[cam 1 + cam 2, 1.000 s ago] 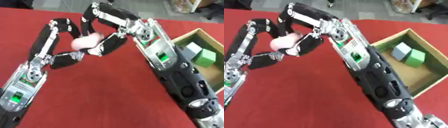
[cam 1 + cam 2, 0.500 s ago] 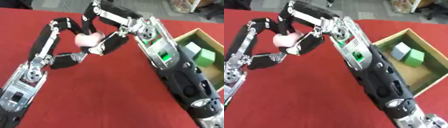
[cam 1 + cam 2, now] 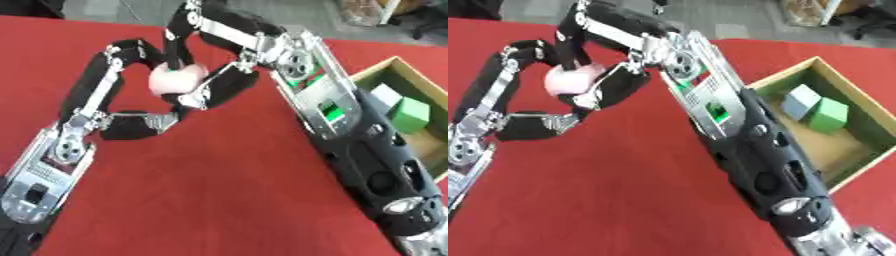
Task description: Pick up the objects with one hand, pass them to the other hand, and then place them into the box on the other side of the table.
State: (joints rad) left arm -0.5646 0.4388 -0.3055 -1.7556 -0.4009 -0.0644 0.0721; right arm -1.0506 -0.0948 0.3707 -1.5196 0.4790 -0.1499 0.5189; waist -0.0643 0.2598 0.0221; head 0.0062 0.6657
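Observation:
A pale pink rounded object (image 3: 175, 80) is held up above the red table (image 3: 219, 190), where my two hands meet. My left hand (image 3: 61, 150) comes in from the lower left. One of its fingers arches over the object and its thumb (image 3: 140, 122) reaches in below. From the lower right comes my right hand (image 3: 337, 112), with fingers (image 3: 188, 30) curled down over the object's top and another digit (image 3: 223, 87) against its right side. My right hand is shut on it. An open wooden box (image 3: 859, 165) stands at the table's right edge.
Inside the box lie a green block (image 3: 829, 114) and a grey-blue block (image 3: 801, 100). Grey floor and some clutter show beyond the table's far edge.
The pink object and both hands have stayed roughly in place. The left hand's fingers have opened a little, while the right hand's have stayed closed around it.

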